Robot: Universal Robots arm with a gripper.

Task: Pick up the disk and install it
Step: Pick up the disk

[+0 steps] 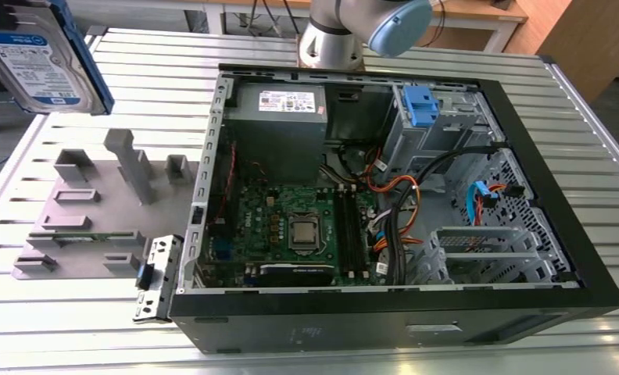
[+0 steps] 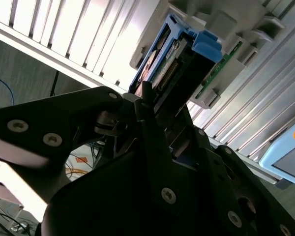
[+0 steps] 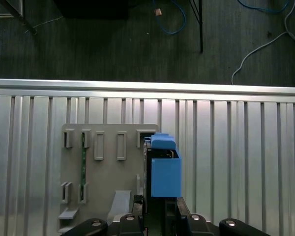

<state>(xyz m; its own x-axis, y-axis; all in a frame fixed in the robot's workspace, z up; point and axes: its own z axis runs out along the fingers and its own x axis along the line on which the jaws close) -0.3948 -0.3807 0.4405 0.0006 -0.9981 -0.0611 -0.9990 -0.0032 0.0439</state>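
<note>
The pick-up step was judged to be done and the install not yet made. The disk was seen raised clear of the slatted table in the exterior view, well apart from the open computer case. In the second wrist view the gripper was seen clamped on one end of the disk, with a black finger pressed on each flat face and the rest of the disk reaching out beyond the fingertips.

For the install, it was judged that a firm hold would be called for, and that the blue rails would have to be lined up squarely with the drive cage inside the case.

The case and its cage were shown by the exterior view. In the first wrist view the disk was shown edge-on ahead of the gripper, with the grey holder block lying beyond it on the table. The finger contact was made plain by the second wrist view.
</note>
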